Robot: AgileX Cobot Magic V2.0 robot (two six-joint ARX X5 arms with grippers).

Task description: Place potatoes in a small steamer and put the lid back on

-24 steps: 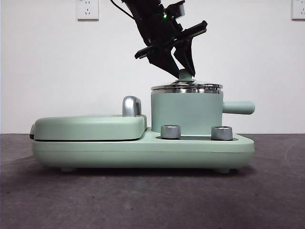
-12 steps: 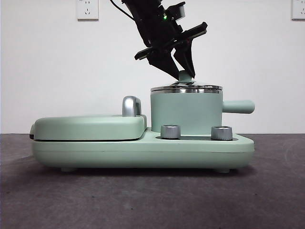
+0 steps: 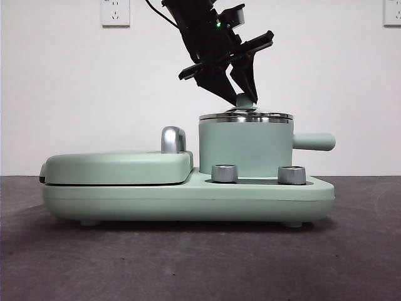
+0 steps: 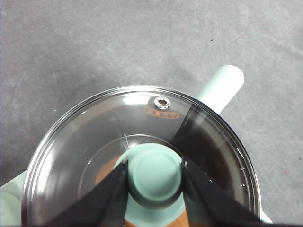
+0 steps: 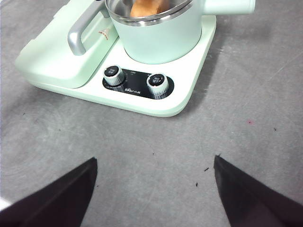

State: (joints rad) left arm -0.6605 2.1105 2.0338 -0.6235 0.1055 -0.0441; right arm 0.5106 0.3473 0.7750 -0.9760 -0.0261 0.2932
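The mint-green small steamer stands on the right half of its base, side handle pointing right. The lid lies flat on the steamer's steel rim. My left gripper comes down from above and is opening around the lid's mint knob, one jaw against each side. Through the glass of the lid I see the orange-brown potato inside the pot. The right wrist view shows the steamer from the front with the potato in it. My right gripper hangs open over the table.
Left of the steamer lies the flat mint griddle cover with its chrome handle. Two steel dials sit on the front of the base. Grey tabletop spreads in front.
The left arm has shifted very slightly down. The lid has stayed on the steamer with the jaws at its knob.
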